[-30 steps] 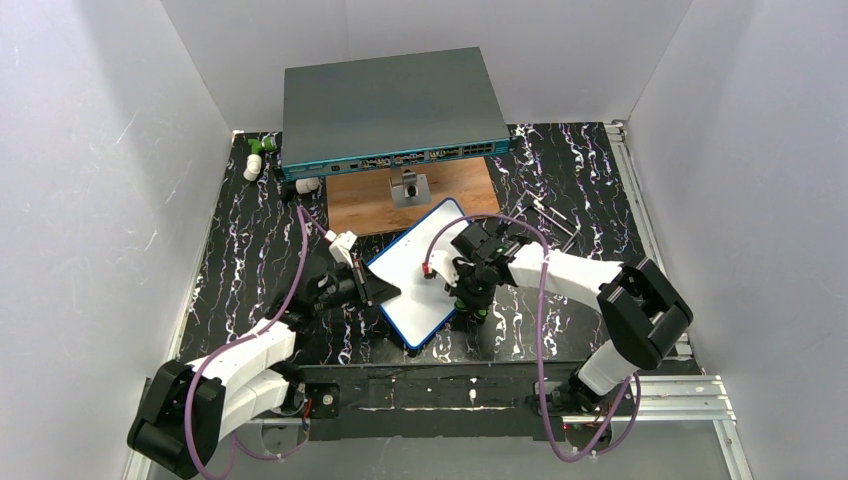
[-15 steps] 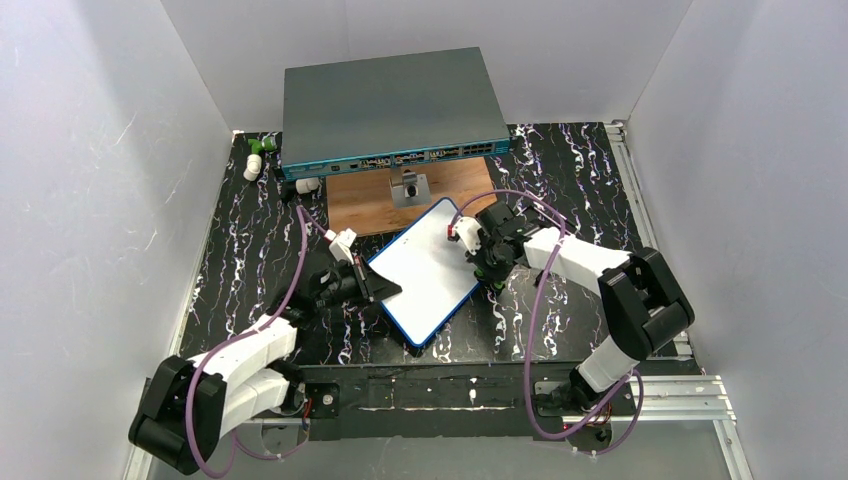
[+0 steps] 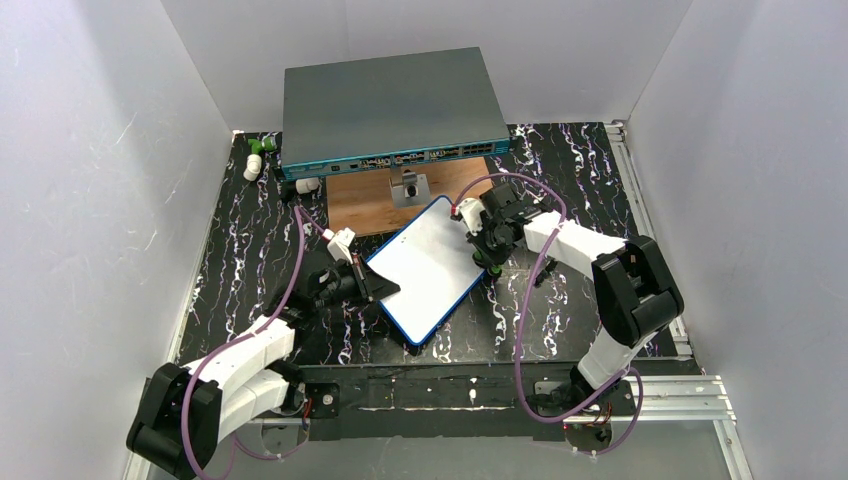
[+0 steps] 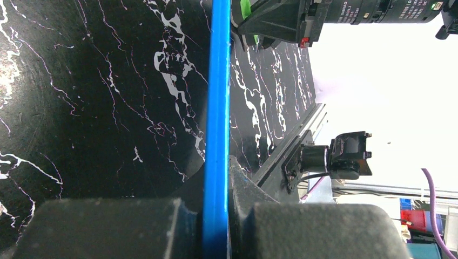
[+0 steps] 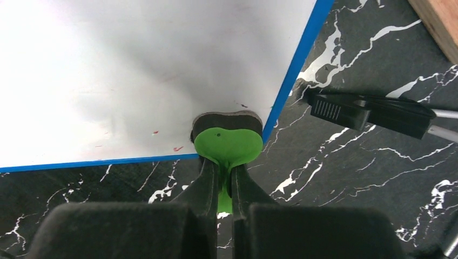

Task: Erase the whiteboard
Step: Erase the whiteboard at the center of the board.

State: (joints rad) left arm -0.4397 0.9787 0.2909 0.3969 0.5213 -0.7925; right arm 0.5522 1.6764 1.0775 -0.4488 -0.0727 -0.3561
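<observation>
**At the whiteboard's right corner: wiping, nearly done**

Over the black marbled table (image 3: 560, 170), just in front of the wooden board (image 3: 365, 208), the whiteboard (image 3: 425, 265) is turned diagonally and tilted, its left side held up off the table; left gripper (image 4: 217, 183) is clamped on its blue frame at the left edge; right gripper (image 5: 221, 178) is clenched on a green eraser (image 5: 228, 141), pad at the right corner. Step looks like late wiping; the board is mostly white, with red specks (image 5: 177, 148) beside the pad. The next move likely needs a short flat stroke over those specks, with the board held firm.
</observation>
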